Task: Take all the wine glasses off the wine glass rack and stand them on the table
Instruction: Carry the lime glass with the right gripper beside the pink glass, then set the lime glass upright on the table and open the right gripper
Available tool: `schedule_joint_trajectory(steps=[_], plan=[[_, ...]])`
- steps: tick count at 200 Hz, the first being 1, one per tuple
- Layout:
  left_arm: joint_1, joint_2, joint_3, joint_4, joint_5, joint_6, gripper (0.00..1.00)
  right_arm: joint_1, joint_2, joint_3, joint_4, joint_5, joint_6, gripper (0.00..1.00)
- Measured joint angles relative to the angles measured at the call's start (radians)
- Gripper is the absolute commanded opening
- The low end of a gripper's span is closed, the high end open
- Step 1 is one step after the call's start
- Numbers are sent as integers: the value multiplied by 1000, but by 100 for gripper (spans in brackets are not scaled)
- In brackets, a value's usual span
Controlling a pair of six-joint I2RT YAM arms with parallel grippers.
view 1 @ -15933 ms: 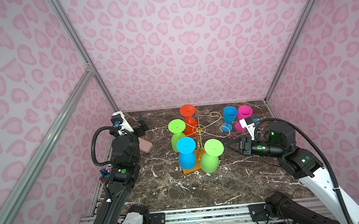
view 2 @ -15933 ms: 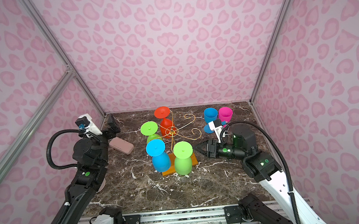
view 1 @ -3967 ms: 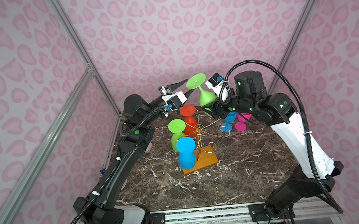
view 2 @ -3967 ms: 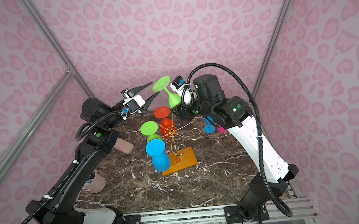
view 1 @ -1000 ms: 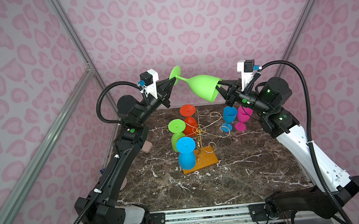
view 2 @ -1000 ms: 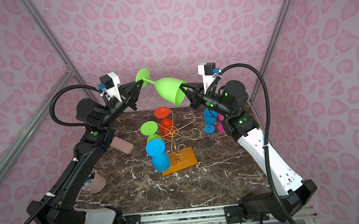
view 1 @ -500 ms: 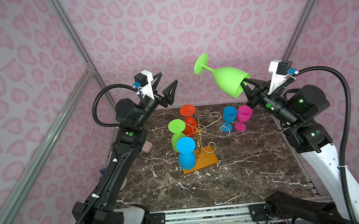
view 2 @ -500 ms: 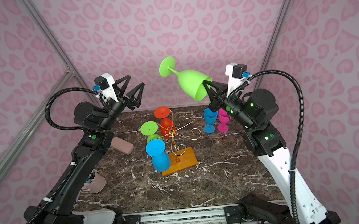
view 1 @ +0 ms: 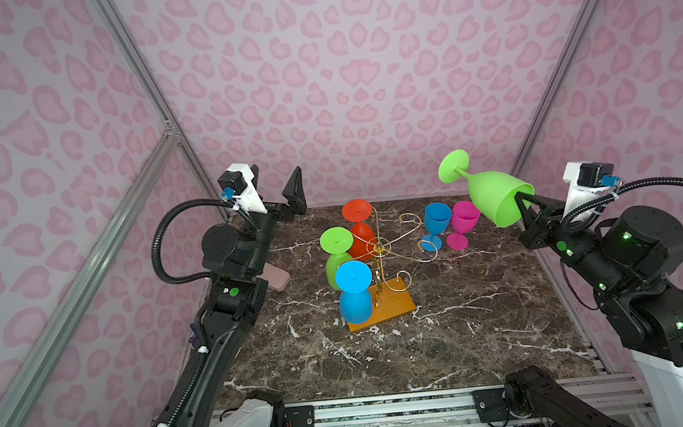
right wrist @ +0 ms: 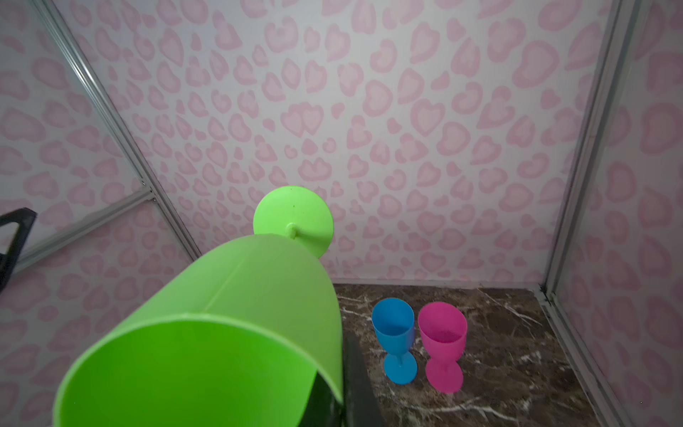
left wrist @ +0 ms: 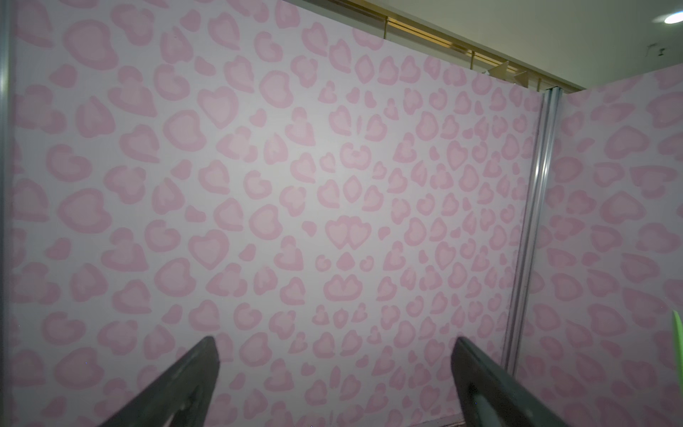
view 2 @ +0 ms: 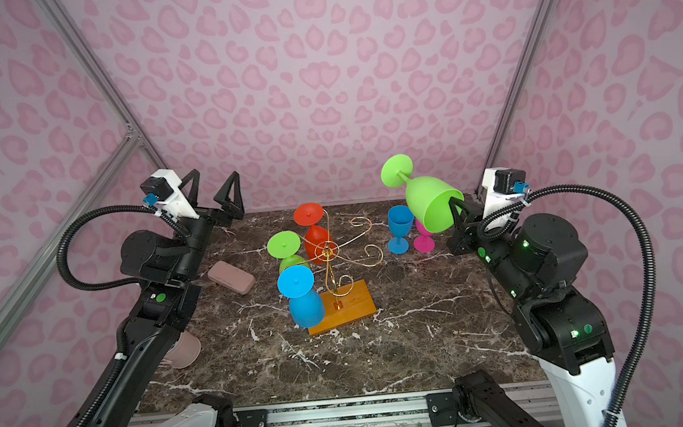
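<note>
- Where the right pincer (view 1: 522, 208) clamps the rim of the green wine glass (view 1: 495, 200), the bowl covers most of its fingers in both top views; one finger goes inside, one stays outside.
- The right wrist view shows the bowl cut off at the frame edge, with its foot toward the back wall.
- That glass hangs tilted in the air over the right rear of the worktop (view 1: 466, 338), well apart from the rack (view 1: 381, 248) and above a standing blue glass (view 1: 436, 217) and a pink glass (view 1: 463, 218).
- The left pincer (view 2: 211, 192) is raised near the rear left corner, spread wide and empty. Its wrist view shows only wall between the fingers (left wrist: 177, 388), plus a green sliver too thin to identify.
- A pink cup (view 2: 184, 351), half behind the left arm, appears in a top view only.
- The rack carries a red glass (view 1: 360, 232), a second green glass (view 1: 336, 261) and a second blue glass (view 1: 355, 301), all upside down.
</note>
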Motion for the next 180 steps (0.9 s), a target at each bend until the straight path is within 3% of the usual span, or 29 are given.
schedule_joint_trajectory(steps=[44, 80, 141, 180], plan=[[39, -74, -127, -4, -103, 8, 97, -17, -24, -156, -225, 32, -13, 0], [72, -105, -210, -6, -150, 0, 97, -96, 25, -265, -306, -34, -13, 0], [111, -151, -316, -10, -168, -19, 98, -308, 166, -283, -396, -59, -74, 0], [114, -165, -325, -24, -169, -15, 98, -355, 287, -266, -368, -13, -80, 0]])
